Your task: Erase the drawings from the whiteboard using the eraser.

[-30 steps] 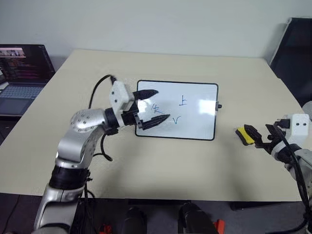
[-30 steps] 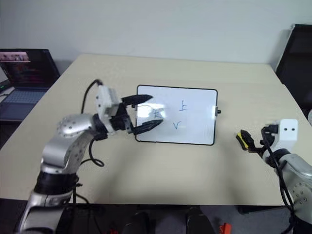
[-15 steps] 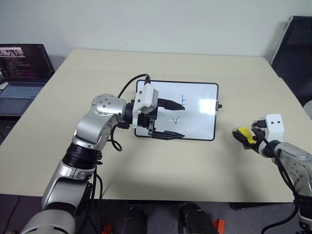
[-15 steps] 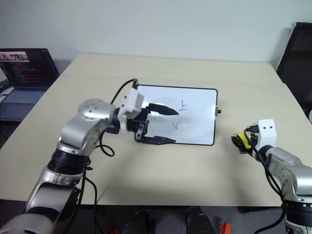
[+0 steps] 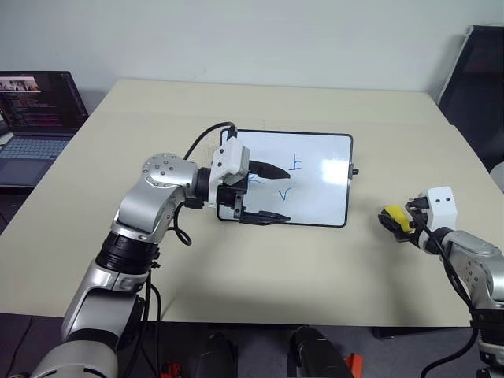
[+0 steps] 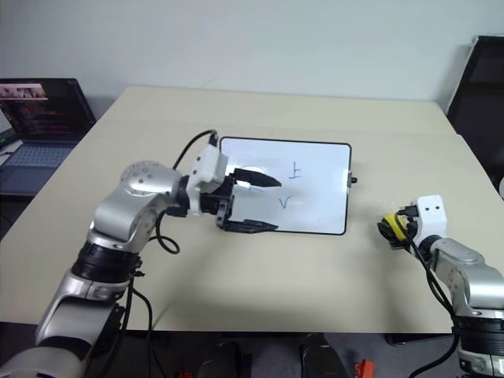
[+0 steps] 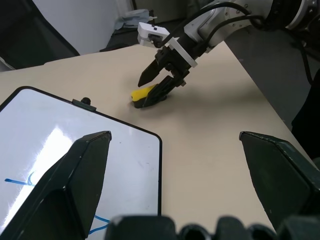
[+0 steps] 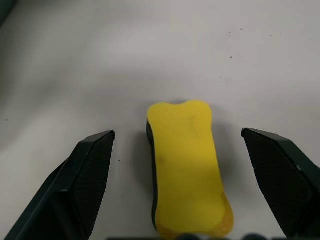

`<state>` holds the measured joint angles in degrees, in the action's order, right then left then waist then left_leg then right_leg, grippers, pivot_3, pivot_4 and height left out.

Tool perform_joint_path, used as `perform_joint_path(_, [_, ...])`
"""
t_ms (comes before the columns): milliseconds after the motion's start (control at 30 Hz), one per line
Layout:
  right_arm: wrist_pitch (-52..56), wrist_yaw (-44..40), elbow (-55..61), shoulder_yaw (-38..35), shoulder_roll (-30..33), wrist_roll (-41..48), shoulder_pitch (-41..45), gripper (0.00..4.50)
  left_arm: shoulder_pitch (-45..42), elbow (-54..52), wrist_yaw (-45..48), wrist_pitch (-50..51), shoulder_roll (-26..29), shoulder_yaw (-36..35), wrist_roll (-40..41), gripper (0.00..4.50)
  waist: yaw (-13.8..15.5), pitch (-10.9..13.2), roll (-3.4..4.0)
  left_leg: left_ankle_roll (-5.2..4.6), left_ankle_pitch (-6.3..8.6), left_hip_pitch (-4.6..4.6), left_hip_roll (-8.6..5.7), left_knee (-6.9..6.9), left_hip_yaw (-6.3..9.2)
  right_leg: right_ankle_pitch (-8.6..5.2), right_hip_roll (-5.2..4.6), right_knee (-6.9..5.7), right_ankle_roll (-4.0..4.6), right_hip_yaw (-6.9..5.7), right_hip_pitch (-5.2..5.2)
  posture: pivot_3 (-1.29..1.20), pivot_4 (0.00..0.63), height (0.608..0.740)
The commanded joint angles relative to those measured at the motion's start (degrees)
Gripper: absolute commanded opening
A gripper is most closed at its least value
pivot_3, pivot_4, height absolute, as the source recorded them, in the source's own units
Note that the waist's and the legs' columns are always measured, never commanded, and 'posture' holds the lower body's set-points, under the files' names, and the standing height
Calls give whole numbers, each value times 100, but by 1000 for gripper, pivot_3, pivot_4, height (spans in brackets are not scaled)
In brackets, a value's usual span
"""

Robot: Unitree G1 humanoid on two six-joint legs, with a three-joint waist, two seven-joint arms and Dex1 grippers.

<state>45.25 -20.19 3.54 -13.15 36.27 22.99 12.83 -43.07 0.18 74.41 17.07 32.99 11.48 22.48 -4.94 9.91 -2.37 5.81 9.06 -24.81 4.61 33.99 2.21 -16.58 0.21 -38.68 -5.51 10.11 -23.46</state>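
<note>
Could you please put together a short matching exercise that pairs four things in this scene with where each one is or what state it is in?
Things:
1. eraser
2. left gripper
3. laptop
4. drawings

Places or states:
A. open, over the whiteboard's left part
B. blue marks on the whiteboard
C. on the table, between the right gripper's open fingers
D. beyond the table's left edge, screen lit

Pairs: 1-C, 2-A, 3-D, 4-B
</note>
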Motion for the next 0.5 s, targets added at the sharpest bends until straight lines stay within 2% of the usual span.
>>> perform_joint_path(33, [-156,-67,-28,-104,52,-106,144,3891,-9,-50,-2,-93,62,-170,-7,4500,0,0,0,0,0,0,0,0,0,0,0,0,0,0,0,0,150,740])
perform_joint_path(233, [-145,-111,-36,-121,3,-181,154,1761,107,-102,-61,-57,75,-184,0,4500,-1,0,1,0,0,0,0,0,1,1,0,-2,-2,0,0,0,150,740])
perform_joint_path(300, [-125,-114,24,-128,-15,-177,121,1241,168,-140,-93,-2,97,-208,23,4500,-1,0,1,0,0,0,0,0,1,1,0,-2,-2,-1,1,0,150,740])
perform_joint_path(500, [-33,-72,477,-195,-98,-93,-48,1202,593,-472,-517,406,247,-451,112,4500,-7,1,3,0,0,2,0,1,2,1,1,-7,-2,-1,1,0,150,740])
